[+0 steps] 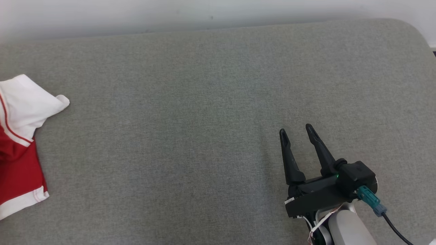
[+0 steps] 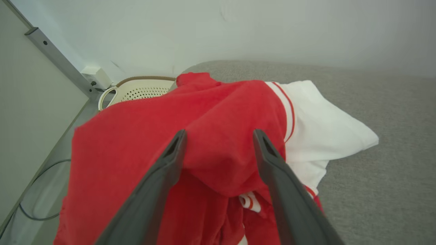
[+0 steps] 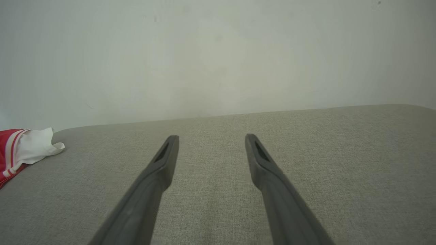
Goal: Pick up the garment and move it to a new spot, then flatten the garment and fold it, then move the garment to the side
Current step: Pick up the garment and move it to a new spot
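**Left gripper poised over the garment at the left edge of the surface**

Its jaws stand wide just above the raised red fold of the bunched red-and-white garment. The right gripper, also wide and empty, hangs over bare cloth near the front right corner. A good pick would likely drop straight onto that fold, pinch a thick bunch rather than one layer, then lift clear before carrying it toward the middle. A cream perforated basket stands beyond the left edge; its contents are hidden.
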### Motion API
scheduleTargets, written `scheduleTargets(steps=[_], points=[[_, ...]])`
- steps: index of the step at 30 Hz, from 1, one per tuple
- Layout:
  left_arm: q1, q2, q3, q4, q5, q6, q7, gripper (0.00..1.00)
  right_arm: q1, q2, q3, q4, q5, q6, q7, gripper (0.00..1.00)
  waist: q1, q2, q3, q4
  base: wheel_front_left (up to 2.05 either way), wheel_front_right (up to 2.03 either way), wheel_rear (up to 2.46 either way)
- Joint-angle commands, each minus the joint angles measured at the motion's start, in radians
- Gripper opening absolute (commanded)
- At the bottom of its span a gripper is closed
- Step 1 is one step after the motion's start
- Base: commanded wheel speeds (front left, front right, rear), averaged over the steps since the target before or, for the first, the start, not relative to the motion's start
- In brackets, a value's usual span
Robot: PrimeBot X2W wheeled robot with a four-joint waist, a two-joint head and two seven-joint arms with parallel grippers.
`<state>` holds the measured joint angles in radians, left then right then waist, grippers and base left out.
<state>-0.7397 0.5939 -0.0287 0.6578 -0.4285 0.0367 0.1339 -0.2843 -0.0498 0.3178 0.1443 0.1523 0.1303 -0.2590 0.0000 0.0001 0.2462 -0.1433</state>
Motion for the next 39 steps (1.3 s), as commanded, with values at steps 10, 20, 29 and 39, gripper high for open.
scheduleTargets(steps=[10, 20, 29, 39], points=[[-0.014, 0.02, -0.025, 0.173, -0.008, -0.019, 0.094, 1.0, -0.017, -0.001, -0.002, 0.006, 0.002, 0.001, -0.007, 1.0, 0.0, -0.0001, 0.043, -0.047, 0.0, 0.0, 0.0], [-0.031, 0.026, -0.046, 0.215, 0.017, 0.001, 0.038, 0.0, 0.002, -0.001, -0.004, 0.018, 0.002, 0.001, -0.008, 1.0, 0.0, -0.0001, 0.015, -0.039, 0.0, 0.0, 0.0], [-0.124, 0.001, -0.072, 0.119, 0.024, -0.045, -0.115, 0.0, 0.042, -0.001, -0.038, 0.027, -0.017, 0.001, -0.006, 1.0, 0.0, -0.0001, -0.034, 0.024, 0.0, 0.0, 0.0], [-0.229, -0.071, -0.1, -0.055, -0.016, -0.11, -0.164, 0.0, 0.085, -0.002, -0.09, 0.04, -0.028, 0.001, -0.006, 1.0, 0.0, -0.0001, -0.073, 0.067, 0.0, 0.0, 0.0]])
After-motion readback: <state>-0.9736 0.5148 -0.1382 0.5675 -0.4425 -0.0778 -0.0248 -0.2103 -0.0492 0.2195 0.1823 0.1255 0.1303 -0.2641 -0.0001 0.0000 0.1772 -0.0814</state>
